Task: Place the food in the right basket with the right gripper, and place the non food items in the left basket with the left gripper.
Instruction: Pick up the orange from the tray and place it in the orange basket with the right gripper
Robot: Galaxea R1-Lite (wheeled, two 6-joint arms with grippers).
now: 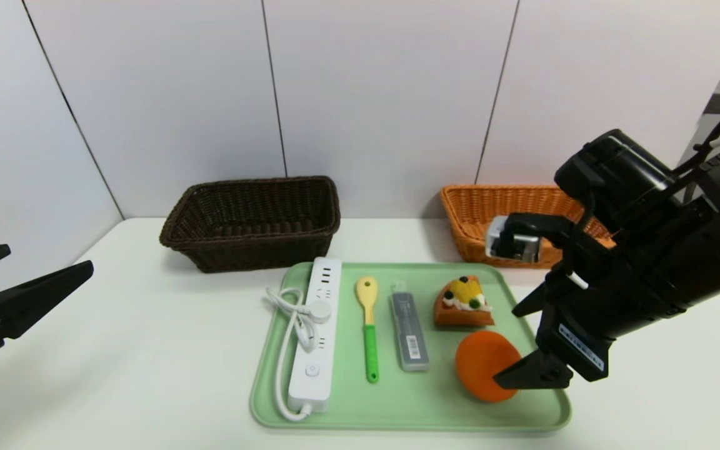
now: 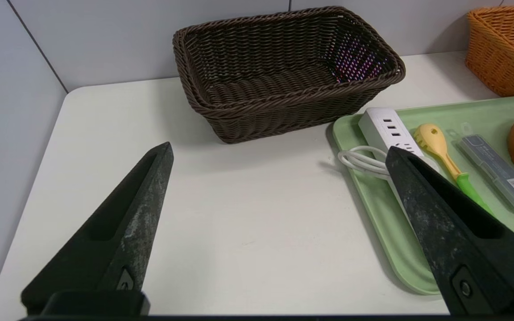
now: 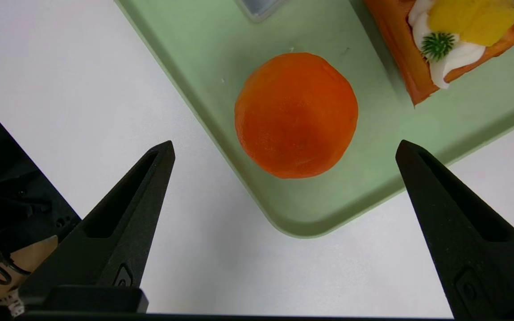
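Observation:
On the green tray [image 1: 410, 400] lie a white power strip [image 1: 316, 331], a yellow-and-green spoon [image 1: 368, 325], a clear case [image 1: 408, 334], a cake slice [image 1: 463, 303] and an orange [image 1: 479, 369]. My right gripper [image 1: 507, 344] hangs open above the tray's near right corner. In the right wrist view its fingers [image 3: 141, 200] straddle that corner with the orange [image 3: 296, 113] just ahead of them, untouched. My left gripper [image 1: 49, 257] is open and empty at the table's left edge, facing the brown basket [image 2: 283, 111] and the tray [image 2: 373, 200].
The brown basket [image 1: 254, 250] stands at the back left and the orange basket [image 1: 472, 212] at the back right, both against the wall. The right arm covers part of the orange basket. Bare white tabletop lies on both sides of the tray.

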